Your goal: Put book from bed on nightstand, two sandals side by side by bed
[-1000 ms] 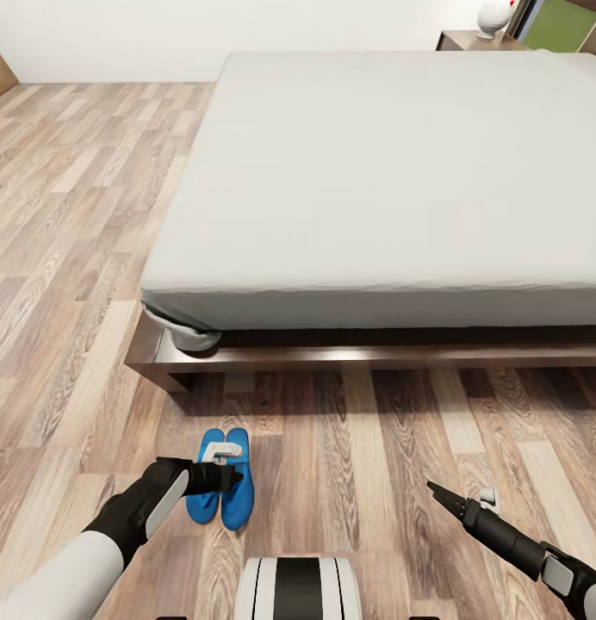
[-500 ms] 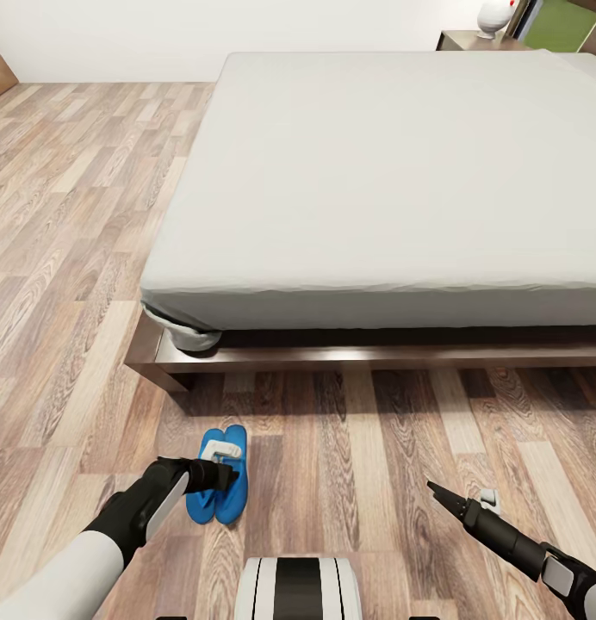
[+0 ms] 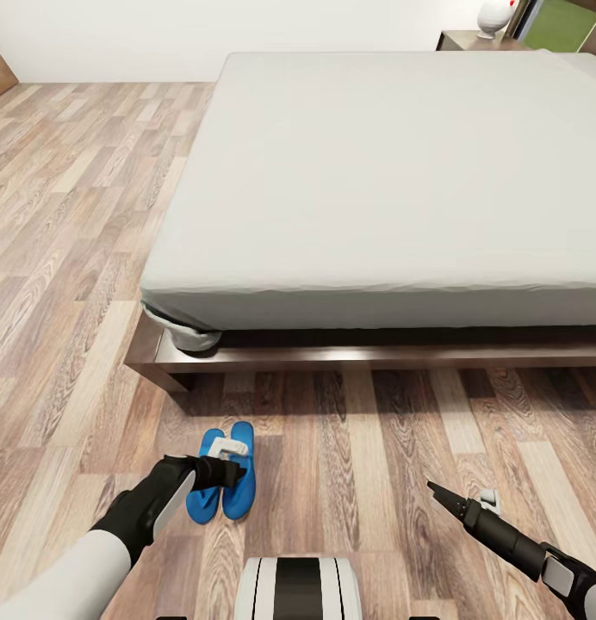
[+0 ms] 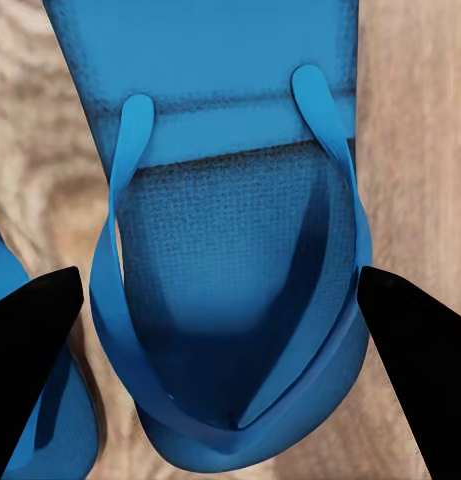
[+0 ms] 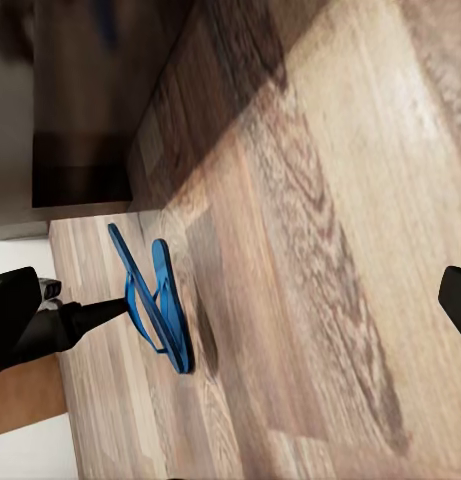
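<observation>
Left end effector over the paired sandals beside the bed

The left end effector (image 3: 226, 472) had its fingers closed on one of the two sandals (image 3: 239, 469), which lay together on the floor near the bed (image 3: 384, 172); lifting away carelessly could split the pair. The right end effector (image 3: 453, 502) was spread, empty. No writing was legible.

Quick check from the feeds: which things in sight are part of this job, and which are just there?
Part of the job:
- two sandals, side by side on the floor
- bed
- nightstand, far corner
- left gripper, fingers closed on a sandal

Just there:
- white round object on the nightstand
- wood floor
</observation>
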